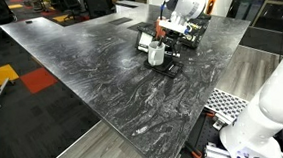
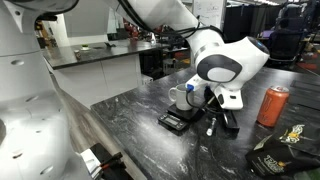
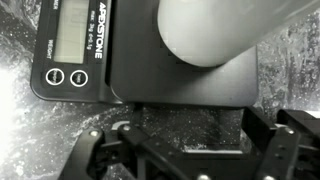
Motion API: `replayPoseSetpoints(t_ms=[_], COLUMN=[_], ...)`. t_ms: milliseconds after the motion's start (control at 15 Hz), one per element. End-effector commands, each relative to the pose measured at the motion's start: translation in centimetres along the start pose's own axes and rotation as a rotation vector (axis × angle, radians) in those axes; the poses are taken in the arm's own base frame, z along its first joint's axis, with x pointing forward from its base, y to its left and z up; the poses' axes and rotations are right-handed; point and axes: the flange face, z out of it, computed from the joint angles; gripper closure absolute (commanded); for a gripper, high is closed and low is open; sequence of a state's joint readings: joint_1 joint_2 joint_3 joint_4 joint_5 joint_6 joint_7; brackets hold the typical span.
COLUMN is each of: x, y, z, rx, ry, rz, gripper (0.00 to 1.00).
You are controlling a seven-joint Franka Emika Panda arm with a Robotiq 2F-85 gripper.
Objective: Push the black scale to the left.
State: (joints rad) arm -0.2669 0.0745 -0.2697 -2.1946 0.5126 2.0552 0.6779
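Observation:
The black scale [image 3: 130,60] is a thin flat slab with a display and two round buttons, lying on the dark marbled table. A whitish cup [image 3: 215,30] stands on it. Both exterior views show the scale [image 1: 167,66] [image 2: 174,122] with the cup [image 1: 156,54] [image 2: 180,97] on top. My gripper [image 3: 190,145] is open and empty, its fingers spread just off the scale's near edge, low over the table. In both exterior views the gripper [image 1: 171,42] [image 2: 207,102] hangs right beside the cup and scale. Whether a finger touches the scale I cannot tell.
A taller black boxy device [image 1: 192,29] stands behind the scale. An orange can [image 2: 272,105], a flat black pad [image 2: 229,121] and a dark snack bag [image 2: 285,152] lie close by. The table [image 1: 91,72] stretches wide on one side.

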Motion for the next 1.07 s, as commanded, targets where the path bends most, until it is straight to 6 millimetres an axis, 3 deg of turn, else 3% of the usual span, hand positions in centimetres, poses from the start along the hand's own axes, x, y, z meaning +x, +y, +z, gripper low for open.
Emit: replayPoseSetpoints(t_ms=[0, 467, 1000], x=[-1.5, -2.7, -5.8], y=[-1.5, -2.3, -4.3], z=[2.8, 4.0, 6.5], rx=[-0.049, -0.059, -0.106], ry=[-0.052, -0.053, -0.072], rz=[-0.028, -0.048, -0.091], gripper=[0.00, 0.00, 0.00])
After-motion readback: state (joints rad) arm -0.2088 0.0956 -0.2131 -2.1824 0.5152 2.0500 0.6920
